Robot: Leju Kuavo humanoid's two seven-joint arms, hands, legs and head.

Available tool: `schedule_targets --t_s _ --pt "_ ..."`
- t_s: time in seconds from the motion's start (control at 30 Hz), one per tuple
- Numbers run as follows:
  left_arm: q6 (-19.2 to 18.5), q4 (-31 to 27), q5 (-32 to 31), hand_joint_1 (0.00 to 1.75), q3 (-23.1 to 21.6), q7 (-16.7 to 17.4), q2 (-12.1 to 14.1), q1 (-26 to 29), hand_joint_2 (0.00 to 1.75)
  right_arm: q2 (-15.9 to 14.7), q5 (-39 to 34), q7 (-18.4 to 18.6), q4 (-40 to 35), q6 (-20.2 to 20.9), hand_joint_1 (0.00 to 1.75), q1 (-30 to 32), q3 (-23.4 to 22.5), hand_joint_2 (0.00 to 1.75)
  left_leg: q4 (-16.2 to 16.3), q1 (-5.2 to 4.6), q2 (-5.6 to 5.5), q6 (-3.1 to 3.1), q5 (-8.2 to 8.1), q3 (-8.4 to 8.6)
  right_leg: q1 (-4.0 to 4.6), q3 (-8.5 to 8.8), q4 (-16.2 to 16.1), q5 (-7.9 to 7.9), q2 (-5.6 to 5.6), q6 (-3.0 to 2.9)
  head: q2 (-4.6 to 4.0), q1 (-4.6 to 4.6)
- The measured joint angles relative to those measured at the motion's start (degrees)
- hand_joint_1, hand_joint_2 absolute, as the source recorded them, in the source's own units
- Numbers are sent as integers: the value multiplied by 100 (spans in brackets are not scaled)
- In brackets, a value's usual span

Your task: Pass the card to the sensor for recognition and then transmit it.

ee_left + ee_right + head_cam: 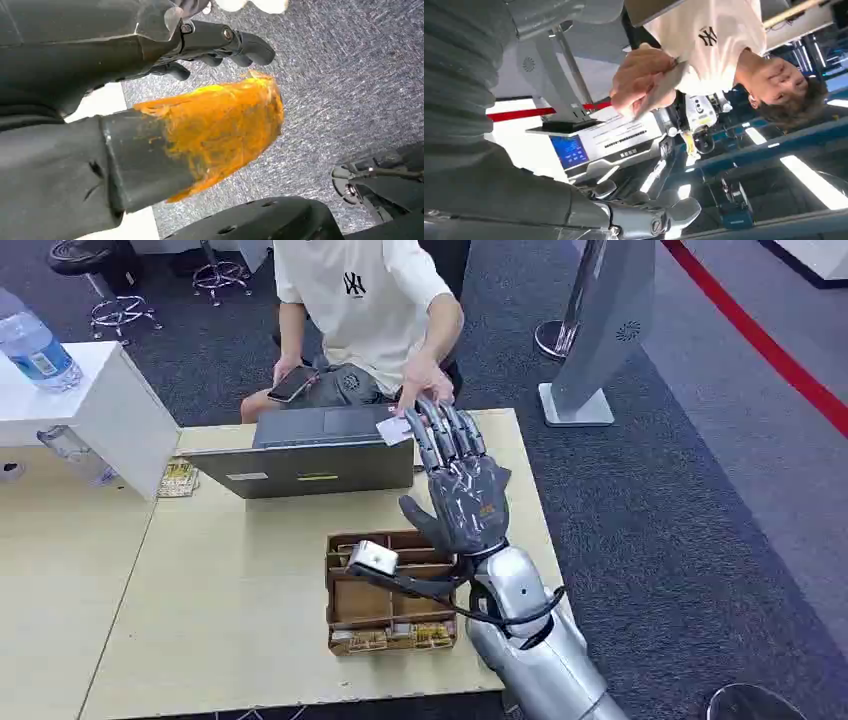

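Risk: card [394, 430] could be dropping between hands if the person's hand [425, 380] is letting go early
Card: up in the air above the table, pinched by the person, not yet touching the robot's fingertips
Right hand [462, 480]: fingers extended, not clearly gripping the card
Left hand [210, 45]: hanging over carpet, fingers extended, holding nothing

A black interlocked "NY" logo stood on the person's white short-sleeved T-shirt [355, 285]. Other print was too small to read.
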Motion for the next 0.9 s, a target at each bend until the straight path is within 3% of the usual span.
schedule_targets --t_s 0.3,0.33,0.37,0.43,0.47,0.9 --pt "-31 0 -11 0 -46 17 22 1 0 0 81 68 310 -2 5 -99 -26 175 0 0 -1 0 0 0 0 0 0 0 -1 0 0 0" --pt "-33 0 -13 0 -48 17 26 1 0 0 81 68 336 -2 87 -109 -26 175 0 0 -1 0 0 0 0 0 0 0 -1 0 0 0" --pt "-33 0 -15 0 -48 17 28 1 0 0 85 70 360 -2 152 -117 -26 175 0 0 -1 0 0 0 0 0 0 0 -1 0 0 -2" --pt "-35 0 -15 0 -48 55 31 1 0 2 87 81 397 0 159 -117 -28 175 0 0 -1 0 0 0 0 0 0 0 -1 0 0 -2" --pt "-35 0 -15 0 -48 59 31 1 0 2 87 87 411 0 175 -117 -28 175 0 0 -1 0 0 0 0 0 0 0 -1 0 0 0" --pt "-41 0 -15 0 -48 109 33 1 0 17 87 111 594 -18 175 -110 -28 175 0 0 -1 0 0 0 0 0 0 0 -1 0 0 0"
